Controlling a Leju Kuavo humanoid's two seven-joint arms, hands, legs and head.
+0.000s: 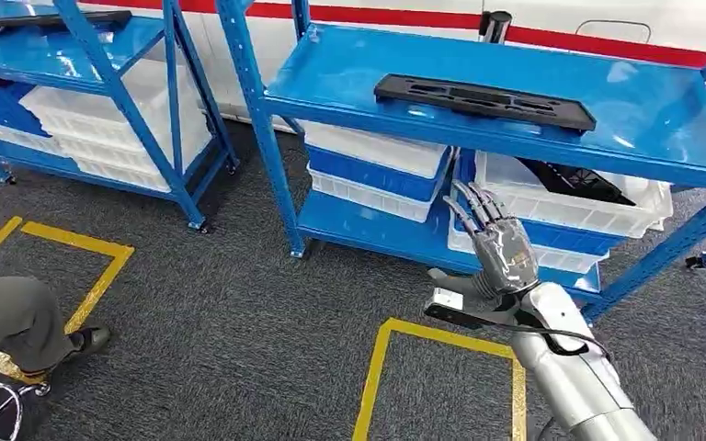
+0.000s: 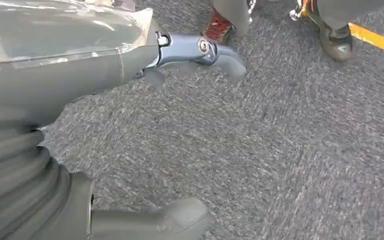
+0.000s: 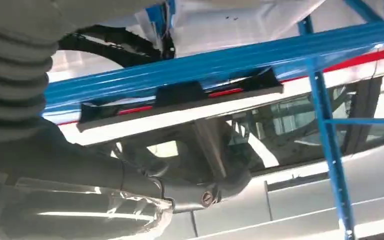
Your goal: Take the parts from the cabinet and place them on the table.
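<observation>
Black part (image 1: 483, 101) flat on blue shelf (image 1: 662, 124), centre-right of frame, above right hand (image 1: 501, 246), fingers straight, holding nothing; underside of part (image 3: 180, 102) from wrist; left hand (image 2: 130, 75) empty over carpet.

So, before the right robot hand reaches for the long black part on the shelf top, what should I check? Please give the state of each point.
1. Black part lies flat on the blue shelf, nothing on it: ok.
2. Right robot hand holds nothing: ok.
3. Right robot hand is raised to the part: not ok, it is lower, in front of the white bins.
4. Left robot hand holds nothing: ok.
5. Person's foot is away from the shelf: ok.
</observation>
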